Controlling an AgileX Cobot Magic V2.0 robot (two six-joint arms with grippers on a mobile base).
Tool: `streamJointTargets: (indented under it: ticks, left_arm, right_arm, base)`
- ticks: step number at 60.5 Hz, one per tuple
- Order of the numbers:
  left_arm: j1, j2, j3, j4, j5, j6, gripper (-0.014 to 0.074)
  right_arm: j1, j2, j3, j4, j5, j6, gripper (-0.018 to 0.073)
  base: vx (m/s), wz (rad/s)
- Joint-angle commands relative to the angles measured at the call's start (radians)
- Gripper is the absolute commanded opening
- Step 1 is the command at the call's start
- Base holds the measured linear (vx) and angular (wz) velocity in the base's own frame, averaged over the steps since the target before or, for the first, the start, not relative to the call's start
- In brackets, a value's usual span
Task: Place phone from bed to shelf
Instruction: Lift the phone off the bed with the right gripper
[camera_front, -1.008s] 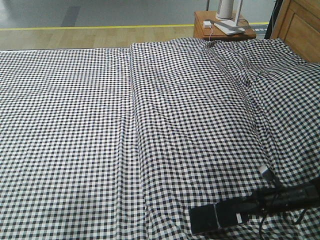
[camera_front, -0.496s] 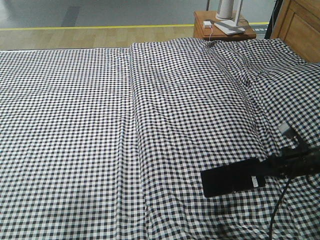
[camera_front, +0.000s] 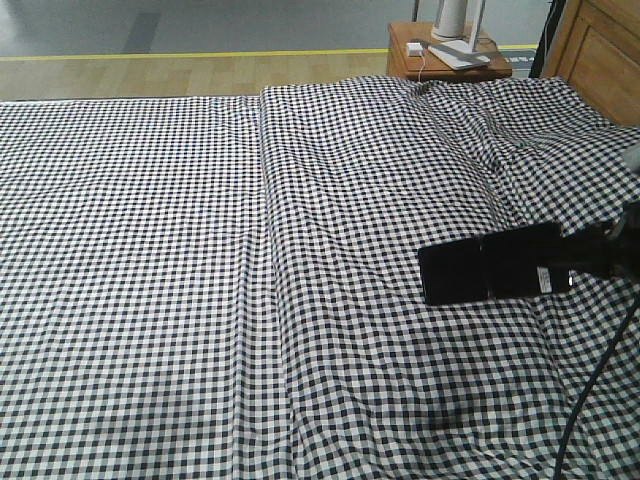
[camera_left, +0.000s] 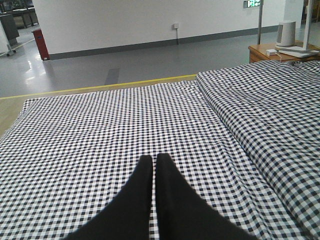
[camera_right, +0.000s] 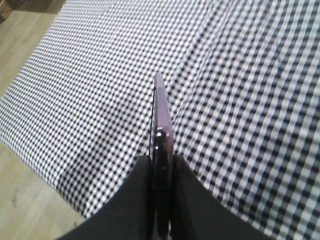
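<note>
The black phone (camera_front: 490, 267) hangs in the air above the bed (camera_front: 200, 260), at the right side of the front view, flat face toward the camera. My right gripper (camera_front: 585, 262) is shut on its right end. In the right wrist view the phone (camera_right: 161, 120) shows edge-on with its pinkish rim, pinched between the two black fingers (camera_right: 187, 190) of my right gripper (camera_right: 161, 159). My left gripper (camera_left: 153, 159) is shut with nothing in it, low over the checked sheet (camera_left: 125, 125). The shelf is out of view.
A reddish-brown bedside table (camera_front: 445, 55) with a white lamp base and a small charger stands past the bed's far right corner. The wooden headboard (camera_front: 600, 50) runs along the right. Wood floor (camera_front: 150, 75) and grey floor lie beyond the far edge.
My right gripper has lifted the phone off the sheet, carrying it upward and to the right. The left gripper has not visibly moved.
</note>
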Motion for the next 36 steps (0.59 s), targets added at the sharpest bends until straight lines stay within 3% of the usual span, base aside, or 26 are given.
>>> streamJointTargets:
  ticks: [1, 16, 36]
  left_arm:
    - [-0.002, -0.014, -0.022, -0.009, -0.072, -0.006, 0.0001]
    - [-0.002, -0.014, -0.022, -0.009, -0.072, -0.006, 0.0001]
    - [-0.002, -0.014, -0.022, -0.009, -0.072, -0.006, 0.0001]
  right_arm:
    - [0.024, -0.101, -0.019, 0.101, 0.118, 0.009, -0.0003]
    - [0.231, -0.184, -0.019, 0.082, 0.118, 0.056, -0.0003]
    - [0.440, -0.256, -0.019, 0.139, 0.118, 0.087, -0.0003]
  base:
    - [0.00, 0.00]
    - [0.00, 0.00]
    - [0.00, 0.00]
